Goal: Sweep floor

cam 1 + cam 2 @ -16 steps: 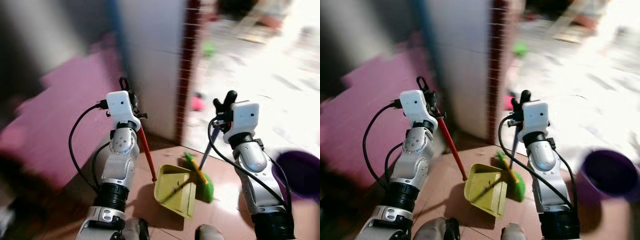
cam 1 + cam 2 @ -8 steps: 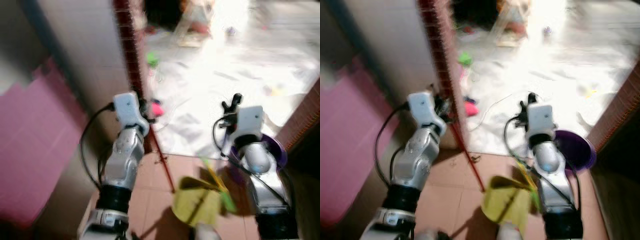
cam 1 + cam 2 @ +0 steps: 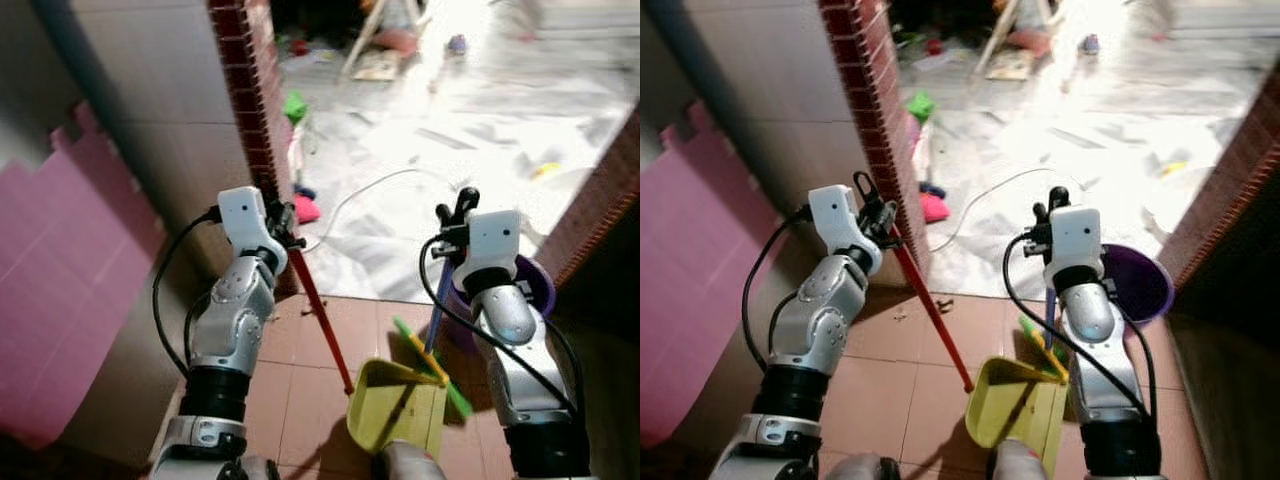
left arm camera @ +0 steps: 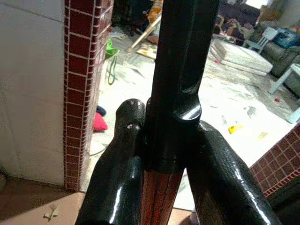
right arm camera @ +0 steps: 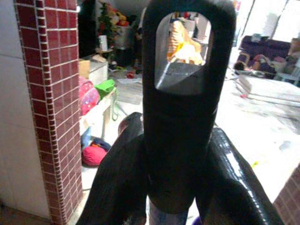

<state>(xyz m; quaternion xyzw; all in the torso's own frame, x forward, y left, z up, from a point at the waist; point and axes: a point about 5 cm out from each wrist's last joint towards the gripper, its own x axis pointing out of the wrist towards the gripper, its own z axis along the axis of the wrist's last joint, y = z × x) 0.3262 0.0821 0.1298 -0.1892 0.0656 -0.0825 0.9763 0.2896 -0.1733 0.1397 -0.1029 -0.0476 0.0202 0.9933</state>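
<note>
Left hand [image 4: 161,154] is clamped on the black top grip of the red dustpan handle [image 3: 322,310]. The yellow dustpan [image 3: 395,415] rests on the terracotta floor [image 3: 290,370] at 6 o'clock.

Right hand [image 5: 176,178] is clamped on the black hanging-loop end of the broom handle [image 3: 433,325]. The green broom head [image 3: 435,365] lies at the pan's mouth, touching or just beside it.

Brick pillar [image 3: 250,110] stands at 11 o'clock; a purple basin [image 3: 540,290] sits just beside the right arm; littered pale floor [image 3: 450,150] extends to 12 o'clock.

Judgement: both tools appear light, rigid and long. Smooth plastic grips may twist; end holds give reach but weak leverage.
</note>
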